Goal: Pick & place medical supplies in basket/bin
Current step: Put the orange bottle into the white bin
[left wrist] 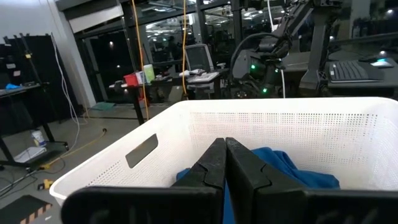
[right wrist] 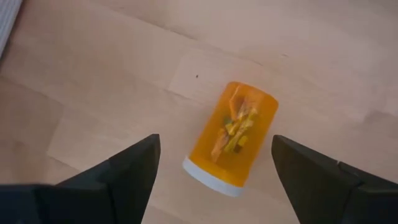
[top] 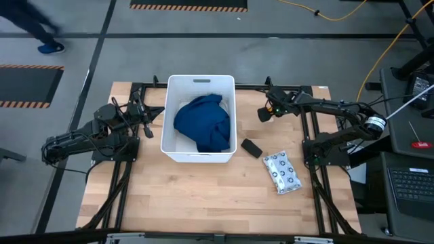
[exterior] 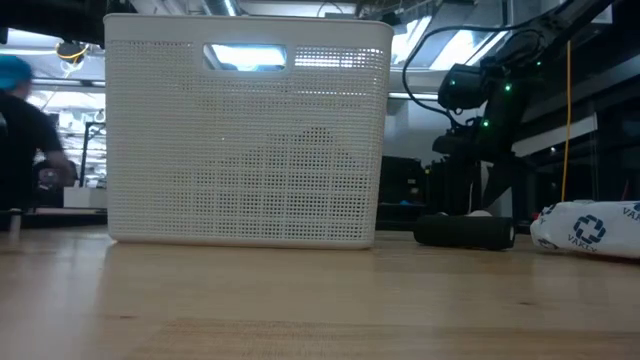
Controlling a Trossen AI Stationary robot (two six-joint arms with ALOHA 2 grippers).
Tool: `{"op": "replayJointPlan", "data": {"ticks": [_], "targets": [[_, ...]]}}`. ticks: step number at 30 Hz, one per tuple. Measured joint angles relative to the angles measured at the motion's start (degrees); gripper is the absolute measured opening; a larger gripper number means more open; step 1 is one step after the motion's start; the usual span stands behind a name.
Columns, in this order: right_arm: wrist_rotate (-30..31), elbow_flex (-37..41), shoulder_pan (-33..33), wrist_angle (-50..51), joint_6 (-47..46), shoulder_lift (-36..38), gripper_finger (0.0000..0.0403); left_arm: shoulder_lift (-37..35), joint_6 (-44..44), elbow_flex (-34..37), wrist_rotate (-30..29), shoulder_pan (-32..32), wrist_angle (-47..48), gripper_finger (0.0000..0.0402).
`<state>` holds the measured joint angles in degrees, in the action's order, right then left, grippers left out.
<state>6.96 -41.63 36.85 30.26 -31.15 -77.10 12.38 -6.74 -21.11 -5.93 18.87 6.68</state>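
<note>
Right of the tub (top: 169, 115) in the high view, the right gripper (right wrist: 214, 165) hangs wide open and empty over the lying orange bottle (right wrist: 235, 138), whose long axis crosses the gap between the 2 fingers.

I'm looking into a robotics lab or industrial workshop: my wooden table (top: 203, 196) sits on a grey concrete floor (top: 285, 20) marked with black-and-orange hazard striping (top: 188, 7), and a yellow cable (top: 380, 54) snakes across it. Beyond the white tub (left wrist: 348, 134) I see monitors (left wrist: 198, 57), equipment racks and glass partitions, with a keyboard (top: 412, 183) at a side desk.
</note>
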Motion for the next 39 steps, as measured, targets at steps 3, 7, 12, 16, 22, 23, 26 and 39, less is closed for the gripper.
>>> {"op": "replayJointPlan", "data": {"ticks": [3,7,12,16,22,23,26,39], "targets": [[0.01,0.00,-0.49,0.29,-0.47,-0.03,0.0310,-0.01,0.00,-0.02,0.00,0.00,0.00,0.0005],[0.46,1.47,-1.42,-0.96,-1.71,-0.31,0.0310,-0.01,-0.02,-0.02,-0.02,-0.02,0.00,0.0008],[1.18,4.50,-1.54,-6.57,-3.15,-0.48,0.0310,0.00,-0.02,-0.02,-0.17,0.00,0.00,0.0006],[1.24,6.29,-1.48,-9.23,-3.34,-0.48,0.0310,0.00,-0.02,-0.02,-0.17,-0.02,0.00,0.0004],[4.21,6.78,-1.47,-9.49,-3.35,-1.73,0.0310,0.00,-0.02,-0.02,-0.17,-0.01,0.00,0.0005],[5.06,6.78,-1.47,-9.51,-3.33,-2.11,0.0310,0.00,-0.02,-0.02,-0.17,-0.02,0.00,0.0005],[6.53,6.78,-1.47,-9.49,-3.16,-3.76,0.0310,0.00,-0.02,-0.02,-0.18,-0.02,0.00,0.0002],[6.43,6.56,-1.50,-9.98,-1.17,-8.83,0.0278,0.00,-0.02,-0.02,-0.22,0.00,0.00,0.0002]]}}
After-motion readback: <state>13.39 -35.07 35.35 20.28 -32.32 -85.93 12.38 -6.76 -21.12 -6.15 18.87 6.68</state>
